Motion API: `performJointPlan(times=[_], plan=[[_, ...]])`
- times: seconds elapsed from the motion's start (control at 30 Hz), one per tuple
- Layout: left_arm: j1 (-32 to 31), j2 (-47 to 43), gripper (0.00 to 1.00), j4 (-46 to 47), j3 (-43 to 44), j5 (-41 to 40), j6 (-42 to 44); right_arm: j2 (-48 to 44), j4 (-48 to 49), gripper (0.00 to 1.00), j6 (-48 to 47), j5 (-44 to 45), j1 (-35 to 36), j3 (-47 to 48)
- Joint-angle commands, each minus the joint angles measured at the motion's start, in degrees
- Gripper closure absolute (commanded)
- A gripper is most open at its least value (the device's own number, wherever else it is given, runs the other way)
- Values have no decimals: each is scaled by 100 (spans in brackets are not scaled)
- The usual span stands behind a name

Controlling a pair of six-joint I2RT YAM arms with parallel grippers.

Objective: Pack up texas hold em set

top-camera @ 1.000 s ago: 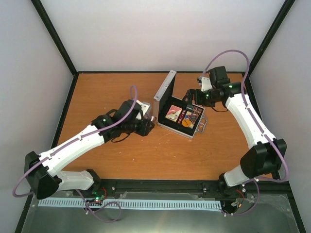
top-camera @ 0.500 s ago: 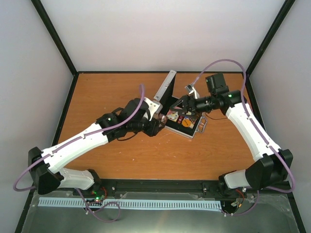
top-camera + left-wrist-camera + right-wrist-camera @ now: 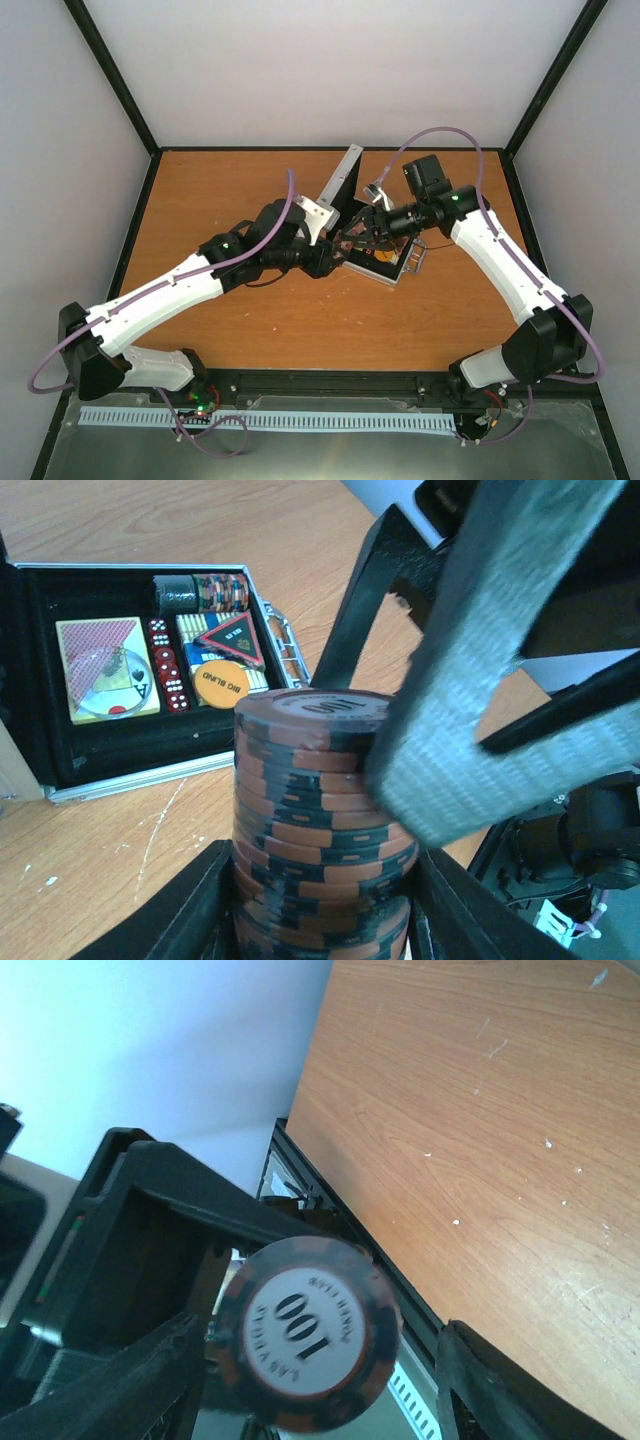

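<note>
Brown-and-black chips make up a tall chip stack [image 3: 320, 780] clamped between the two black fingers of the left end effector [image 3: 320, 910]. Its jaws press on the lower part of the stack from both sides. The top chip reads 100. The stack is held over the counter [image 3: 150, 520], just outside the nearest rim of the open case [image 3: 150, 777], not inside it.

The right end effector [image 3: 320, 1390] meets the same stack from the opposite side. Its wrist view shows the stack end-on between its fingers. One finger sits against the chip's edge and the other stands a little off it, so these jaws are parted around the stack and not closed on it. In the left wrist view, one grey pad [image 3: 480, 660] of the right end effector lies against the upper side of the stack.

From above, both end effectors come together at the left side of the case, with the lid [image 3: 340, 185] standing up behind them.

On the case's black lining lie:
- a card deck [image 3: 105, 670]
- red dice [image 3: 165, 670] in a column just beside the deck
- a row of chips [image 3: 215, 590] along the far wall
- a dark triangle [image 3: 232, 635] with a red edge
- an orange disc [image 3: 222, 683] marked BIG BLIND, just below the triangle
</note>
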Motion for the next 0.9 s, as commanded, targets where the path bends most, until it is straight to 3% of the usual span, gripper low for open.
performJointPlan(times=[0.0,0.13,0.23,0.33,0.47,0.57,0.63,0.77,0.87], plan=[[-60,-230,81,697,85,255,-151,47,-28,39,-11,10,95,5],[-61,-181,81,728,92,310,-141,44,29,49,18,-20,142,-3],[-57,-159,81,761,88,268,-145,2,83,66,22,-19,170,-25],[-61,-154,66,795,142,63,-225,-79,114,85,31,102,166,-32],[-61,-227,28,882,158,-441,-482,-188,55,87,40,633,146,137],[-49,-412,4,818,224,-1147,-709,-352,41,86,181,1344,-178,260],[87,-513,0,672,332,-1522,-873,-561,394,86,398,1567,-531,9],[1034,-393,0,-408,1016,-1670,-1579,-865,1337,85,1000,2465,-963,-712],[1814,-284,0,-700,1358,-1044,-1517,-953,2293,84,1564,3164,-971,-1227]])
